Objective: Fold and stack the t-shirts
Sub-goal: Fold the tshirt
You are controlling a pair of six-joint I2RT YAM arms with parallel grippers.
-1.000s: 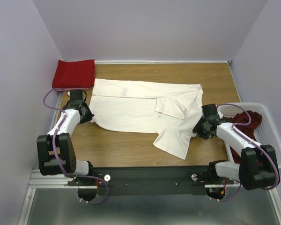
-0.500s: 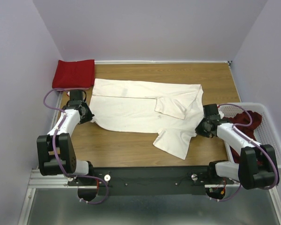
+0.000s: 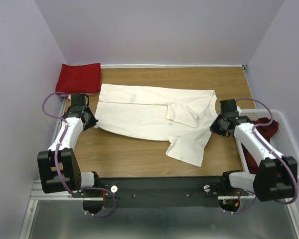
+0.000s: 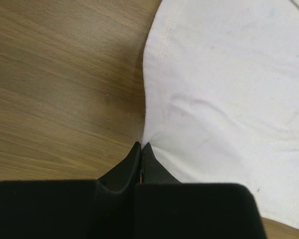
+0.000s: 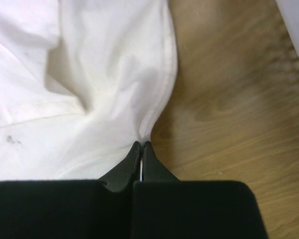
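Observation:
A large cream-white t-shirt (image 3: 149,114) lies spread across the wooden table (image 3: 129,154), one sleeve folded over its middle. My left gripper (image 3: 92,122) is shut on the shirt's left edge; in the left wrist view the closed tips (image 4: 141,145) pinch the hem of the white cloth (image 4: 229,89). My right gripper (image 3: 214,126) is shut on the shirt's right edge, and the right wrist view has the tips (image 5: 141,144) nipping a gathered fold of cloth (image 5: 104,64). A folded bright red t-shirt (image 3: 79,78) sits at the back left corner. A dark red t-shirt (image 3: 265,128) lies crumpled in the basket.
A white lattice basket (image 3: 290,149) stands at the right edge of the table, behind my right arm. Purple walls close in the back and both sides. Bare wood (image 3: 229,79) shows behind the white shirt and in front of it.
My right gripper has closed on the white shirt's right edge and drawn up and back. The shirt's near flap shifted with it. The left gripper barely moved, still shut.

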